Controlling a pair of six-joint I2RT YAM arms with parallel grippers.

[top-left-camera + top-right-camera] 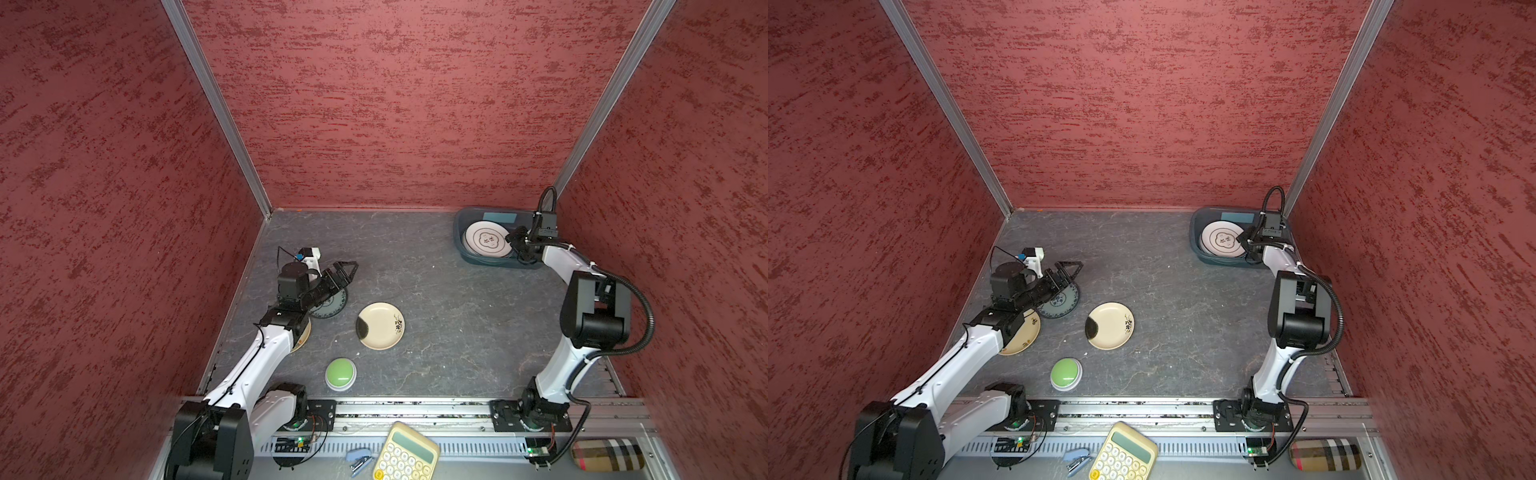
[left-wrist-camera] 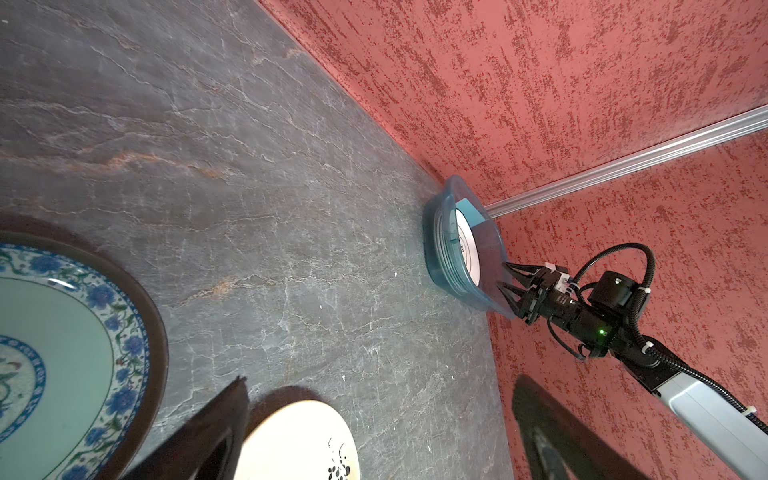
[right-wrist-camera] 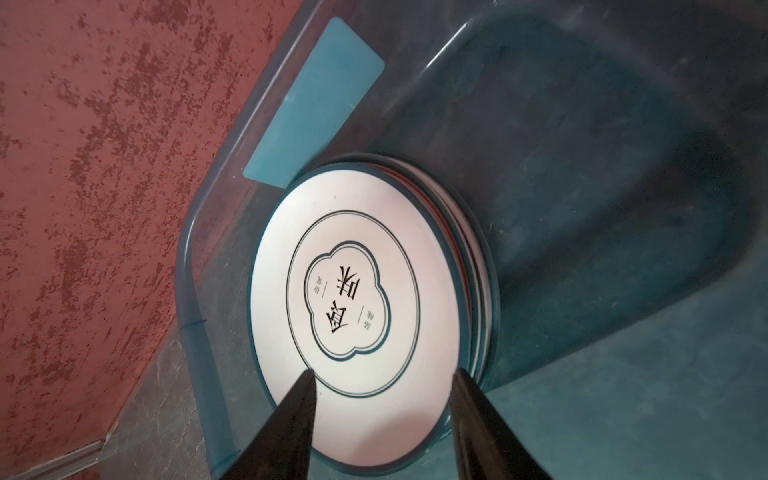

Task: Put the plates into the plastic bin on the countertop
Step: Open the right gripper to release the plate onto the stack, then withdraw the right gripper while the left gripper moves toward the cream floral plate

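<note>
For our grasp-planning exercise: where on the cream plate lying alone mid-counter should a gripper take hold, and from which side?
Probably the upturned rim of the cream plate, pinched from above on its left edge: it lies flat and face up with bare countertop around it, and the open left gripper is nearest that side.

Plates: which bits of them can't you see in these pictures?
Bin stack, right wrist view: the top white plate covers the lower ones, so their number and prints are hidden.
Cream plate under the left arm, top left view: the arm covers most of it.
Patterned plate, left wrist view: cut off by the picture's edge.
</note>
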